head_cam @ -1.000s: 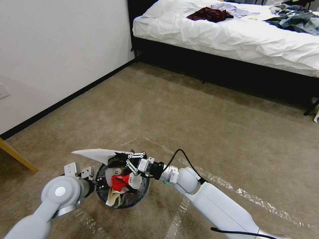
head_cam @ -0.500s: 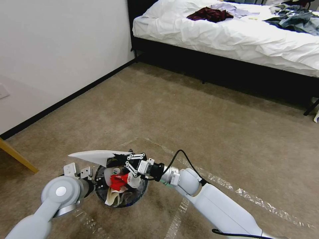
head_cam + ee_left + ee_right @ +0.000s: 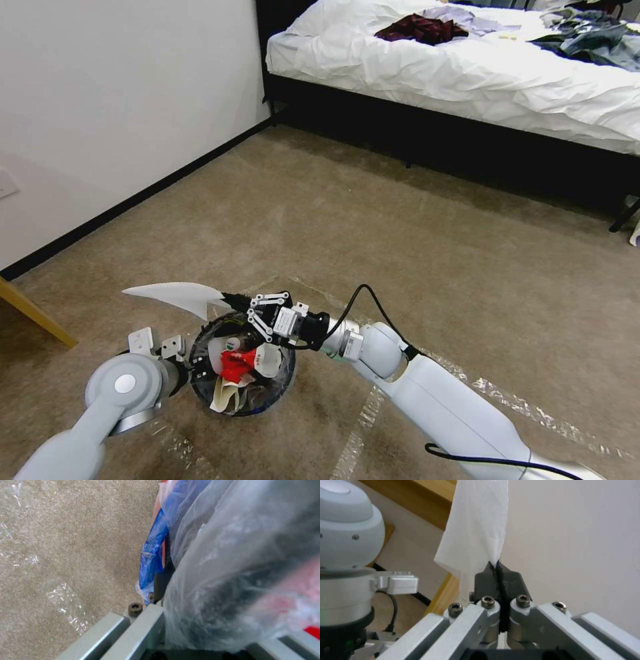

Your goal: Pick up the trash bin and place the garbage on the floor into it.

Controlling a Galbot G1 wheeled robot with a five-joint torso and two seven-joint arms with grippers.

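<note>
Right hand (image 3: 239,305): closed on the corner of a white paper sheet (image 3: 175,294), pads pinched together in the right wrist view (image 3: 499,578); it sits at the bin's far rim, about 12 o'clock, so the sheet can likely drop inside once released.
Paper sheet: sticks out stiffly past the rim toward 10 o'clock, over the floor rather than over the opening; not yet in the bin.
Left hand (image 3: 193,369): clamped on the trash bin (image 3: 242,365) at its 9 o'clock edge, one finger (image 3: 160,586) dark against the blue-edged liner (image 3: 151,552); this grip seems meant to keep the bin carried and steady under the other arm.
Trash bin contents: red wrapper (image 3: 238,363), white crumpled pieces, a cream scrap (image 3: 225,397) at 7 o'clock; looks well filled.
Floor (image 3: 400,233): beige carpet with tape lines (image 3: 507,397); no loose litter near the bin.
Surroundings: bed (image 3: 467,73) at 1 o'clock, well apart.
</note>
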